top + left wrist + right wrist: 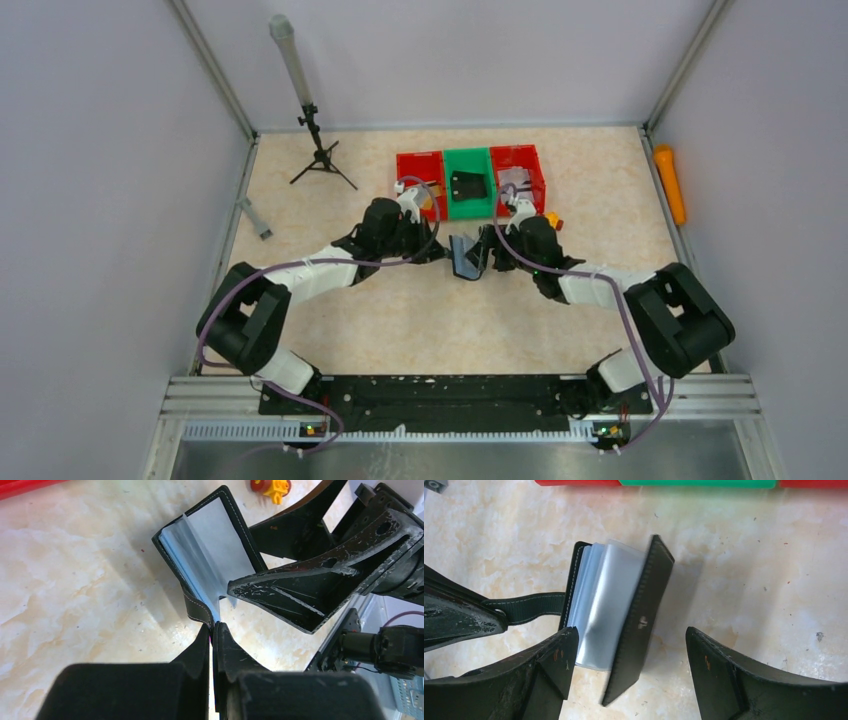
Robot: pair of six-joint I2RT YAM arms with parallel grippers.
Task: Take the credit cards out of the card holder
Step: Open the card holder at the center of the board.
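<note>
The card holder is held open above the table between my two grippers, black outside with pale grey-blue sleeves fanned out inside. My left gripper is shut on its closing tab, pinching it at the fingertips. My right gripper is open and straddles the holder's near edge: one finger beside the sleeves, the black cover in the gap, the other finger well apart on the right. No credit cards can be made out; they are hidden if inside the sleeves.
Three bins sit at the back: red, green holding a small black case, and red. A small yellow-red piece lies near the right arm. A tripod stands back left, an orange object by the right wall.
</note>
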